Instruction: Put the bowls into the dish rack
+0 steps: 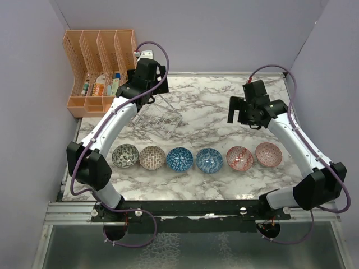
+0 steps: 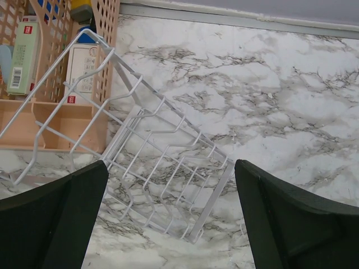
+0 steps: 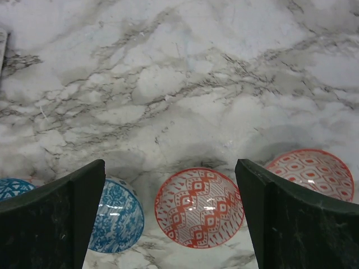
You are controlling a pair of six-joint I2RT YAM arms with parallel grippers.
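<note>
The right gripper hangs with its jaws wide apart and nothing between them, above the marble table. It is framed over a red-patterned bowl, with a second red bowl to one side and a blue bowl to the other. The left gripper is likewise spread and empty, poised over the dish rack, which sits skewed on the marble just beside the orange organiser. All six bowls stand upright in one row near the arm bases, well apart from the rack, so no loading is done yet. The bowls look glazed and rigid, probably slick and chip-prone, so the rim seems the best hold, with one finger inside and one outside and a moderate squeeze. The rack's thin white bars suggest it is light and may skid when a bowl is pressed into a slot, so steadying it would help. The overhead view alone shows the whole row, including the grey-black bowl and the beige bowl, but there the left arm partly hides the rack. The left wrist view shows the slots clearly, and the right wrist view shows the bowls' mosaic insides.
</note>
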